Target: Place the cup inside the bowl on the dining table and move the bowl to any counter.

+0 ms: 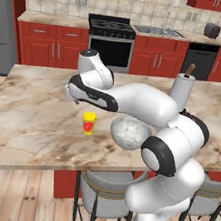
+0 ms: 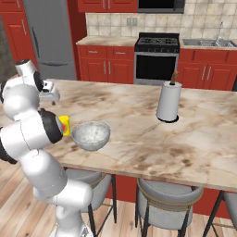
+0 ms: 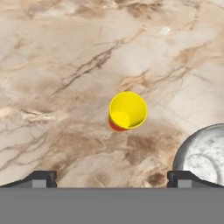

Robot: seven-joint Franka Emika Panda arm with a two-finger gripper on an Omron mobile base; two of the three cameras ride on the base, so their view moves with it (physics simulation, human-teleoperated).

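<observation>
- The worktop [image 1: 31,115], a large island of beige-brown veined marble on a red base, carries everything here; grey stools stand tucked under its near edge.
- The robot arm [image 1: 148,108] bends over the near part of the worktop, its hand hanging above the marble with nothing in it.
- A white paper towel roll [image 2: 168,102] stands upright on a dark base toward the far edge of the worktop, well apart from the other things.
- The bowl [image 2: 90,135], wide, grey-white and speckled, sits upright near the near edge of the worktop. It is empty. In the left base view the arm covers part of it.
- The cup [image 3: 127,111], yellow with a red lower part, stands upright on the marble just beside the bowl, not touching it, and also near the near edge. It is outside the bowl.
- The pincer [image 3: 112,179] is spread wide and pinches nothing. It hovers above the cup, and in the hand view the cup's open mouth lies between the two finger tips, further along the line of sight, with the bowl's rim at the right.
</observation>
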